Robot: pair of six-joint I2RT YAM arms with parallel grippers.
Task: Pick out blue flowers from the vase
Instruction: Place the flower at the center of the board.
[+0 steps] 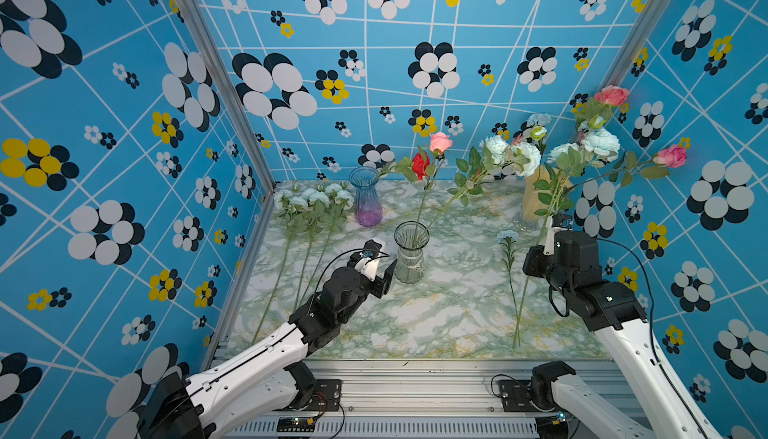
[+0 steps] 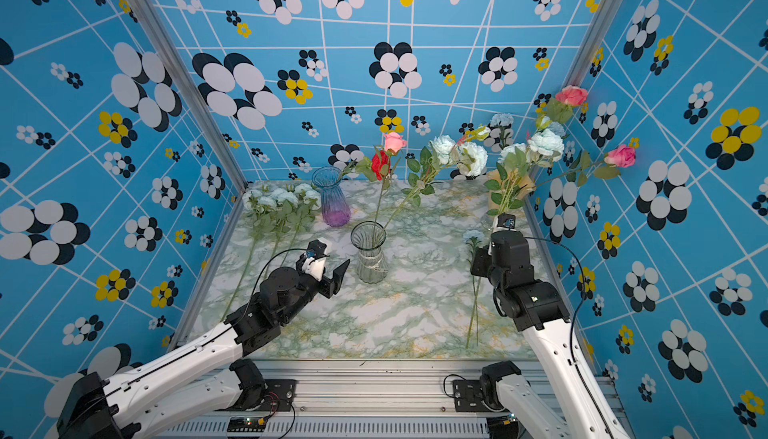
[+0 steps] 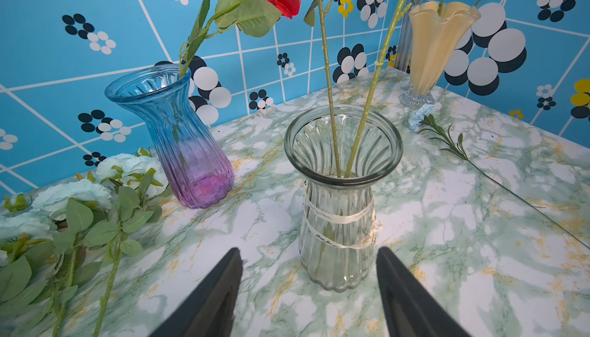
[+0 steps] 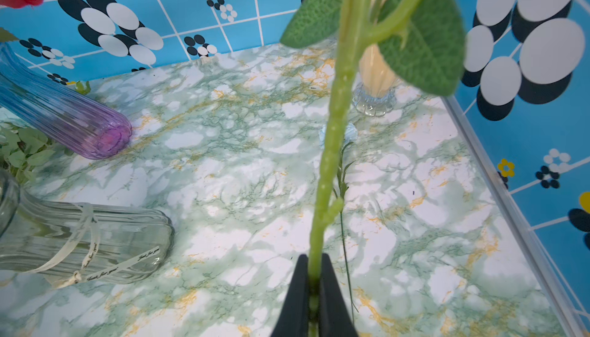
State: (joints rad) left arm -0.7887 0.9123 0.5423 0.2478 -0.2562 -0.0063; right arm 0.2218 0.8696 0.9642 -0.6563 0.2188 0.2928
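Blue flowers (image 1: pixel 316 199): a bunch lying flat on the table (image 1: pixel 436 316) along its left edge, blooms toward the back wall, just beside the blue-purple vase (image 1: pixel 365 204). Small blue carnation (image 1: pixel 508 236) also down, on the right side, stem toward the front.

Right gripper (image 4: pixel 313 258): clamped on a thick green stem (image 4: pixel 332 147), held up above that carnation, in front of the yellow vase (image 3: pixel 437 41). Lower end of the stem hangs free toward the table front in both top views, so probably a blue one just pulled. Can't tell which bloom tops it, too much leaf overlap.

Left gripper (image 1: pixel 383 259): jaws wide apart, empty, aimed at the clear vase (image 3: pixel 343 191), short of it, no contact.

Containers:
- clear vase, centre: two stems, pink rose (image 1: pixel 440 141) and a blue double bloom (image 1: pixel 513 154).
- blue-purple vase: red rose (image 1: pixel 420 165) only.
- yellow vase, back right: pink roses (image 1: pixel 611 95), with pale blue blooms (image 1: pixel 600 141) above it. Unclear which of those sit in it.

Progress, as a judgement: well past halfway. Left to do: lay down the held stem, pull the blue stem from the clear vase, recheck the yellow vase.
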